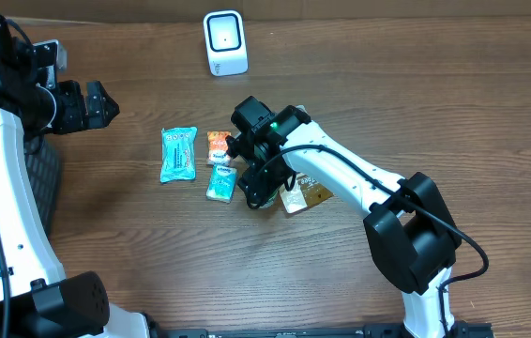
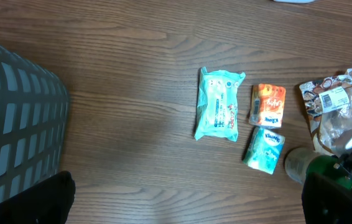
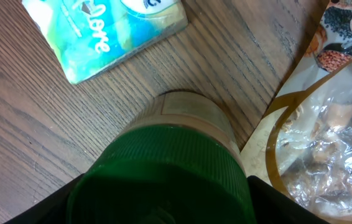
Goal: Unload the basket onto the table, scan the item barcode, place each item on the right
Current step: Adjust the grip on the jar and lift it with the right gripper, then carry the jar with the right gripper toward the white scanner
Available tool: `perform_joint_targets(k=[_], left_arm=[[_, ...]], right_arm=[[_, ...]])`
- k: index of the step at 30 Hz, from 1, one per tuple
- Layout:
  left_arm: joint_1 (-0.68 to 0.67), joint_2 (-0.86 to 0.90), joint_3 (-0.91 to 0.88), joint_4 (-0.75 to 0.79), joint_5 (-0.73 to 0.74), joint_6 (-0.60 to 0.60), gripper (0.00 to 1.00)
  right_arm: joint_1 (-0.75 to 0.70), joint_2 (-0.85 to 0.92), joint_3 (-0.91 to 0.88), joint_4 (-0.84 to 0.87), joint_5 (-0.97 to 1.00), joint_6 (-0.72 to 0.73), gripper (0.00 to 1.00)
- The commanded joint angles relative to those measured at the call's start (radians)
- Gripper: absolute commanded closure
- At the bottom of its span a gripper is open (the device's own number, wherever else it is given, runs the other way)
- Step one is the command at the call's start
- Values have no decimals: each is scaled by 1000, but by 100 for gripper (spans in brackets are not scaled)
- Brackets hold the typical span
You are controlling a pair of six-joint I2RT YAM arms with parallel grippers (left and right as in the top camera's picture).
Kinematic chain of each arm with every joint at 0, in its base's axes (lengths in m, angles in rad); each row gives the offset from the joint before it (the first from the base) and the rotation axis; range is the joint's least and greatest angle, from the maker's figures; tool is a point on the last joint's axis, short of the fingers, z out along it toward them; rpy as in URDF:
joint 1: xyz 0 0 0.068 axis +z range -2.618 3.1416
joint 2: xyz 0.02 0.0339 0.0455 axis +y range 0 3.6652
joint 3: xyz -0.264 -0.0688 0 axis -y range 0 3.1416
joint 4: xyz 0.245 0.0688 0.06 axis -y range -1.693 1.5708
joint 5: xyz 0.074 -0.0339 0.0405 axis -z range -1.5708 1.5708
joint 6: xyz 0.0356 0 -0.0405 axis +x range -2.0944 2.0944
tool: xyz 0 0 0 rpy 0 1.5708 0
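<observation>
A jar with a green ribbed lid [image 3: 163, 168] and pale body [image 2: 299, 165] stands on the wooden table between a teal tissue pack [image 3: 107, 34] and a clear snack bag [image 3: 331, 137]. My right gripper [image 3: 160, 208] is down over it, with its black fingers closing on both sides of the lid; from overhead the gripper [image 1: 261, 186] hides most of the jar. The white barcode scanner [image 1: 224, 42] stands at the table's far edge. My left gripper [image 1: 97, 105] hovers wide open at the far left, holding nothing.
A teal wipes pack [image 1: 178, 153], an orange tissue pack [image 1: 218, 146], the teal tissue pack [image 1: 221, 181] and the snack bag [image 1: 305, 193] lie close together mid-table. A grey mesh basket [image 2: 14, 124] sits at the left edge.
</observation>
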Motion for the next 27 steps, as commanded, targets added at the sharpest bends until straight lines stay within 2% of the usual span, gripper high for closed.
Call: perform_joint_targets(k=[1,3,7,10,13,16,21,23,27], left_arm=[[-2,-4,13,1,11,19,0],[-2,-4,13,1,11,19,0],[-2,-4,13,1,11,19,0],[-2,-4,13,1,11,19,1],[-2,-4,13,1,11,19,0],[-2,-4,13,1,11,19,0],[-2,-4,13,1,11,19,1],[-2,-4,13,1,11,19,0],[-2,-4,13,1,11,19,0]], right_arm=[[3,1,-7,11,0,0,34],[3,1,-4,13,-1,0,39],[3,0,10,16,-18,8,59],[2,-14,63,-7,-36,32,66],[-12,-45,129,-41,-106,30,66],[-73,-114,217,-64,-267,25,66],[-251,-203,252,-48,-653,-6,74],[-355,-212,252,-66,-917,-110,75],[-473,-212,251,-117,-1175,-282,75]])
